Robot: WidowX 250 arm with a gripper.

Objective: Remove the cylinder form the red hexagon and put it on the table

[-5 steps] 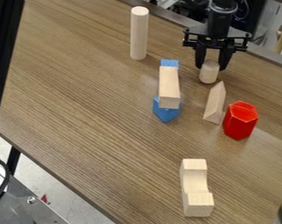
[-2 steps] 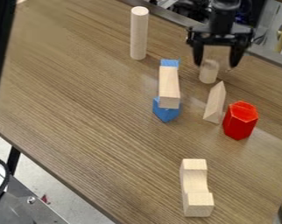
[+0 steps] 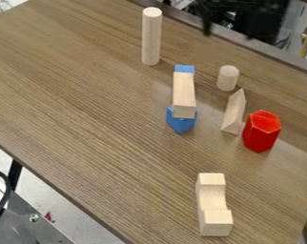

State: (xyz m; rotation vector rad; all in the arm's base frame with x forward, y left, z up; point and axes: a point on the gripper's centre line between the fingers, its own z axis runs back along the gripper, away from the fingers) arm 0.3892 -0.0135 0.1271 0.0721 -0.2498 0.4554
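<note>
Short cylinder (image 3: 227, 78) upright on the bench (image 3: 98, 109), off the red hexagon (image 3: 261, 131).
Its flat end likely steadies it; the gripper (image 3: 230, 32), jaws apart above the far edge, leaves it free.

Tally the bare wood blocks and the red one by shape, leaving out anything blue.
Cylinders: 2 (tall cylinder, short cylinder)
Triangular wedge: 1
Straight bar: 1
Notched block: 1
Red hexagon: 1
Total: 6
</note>
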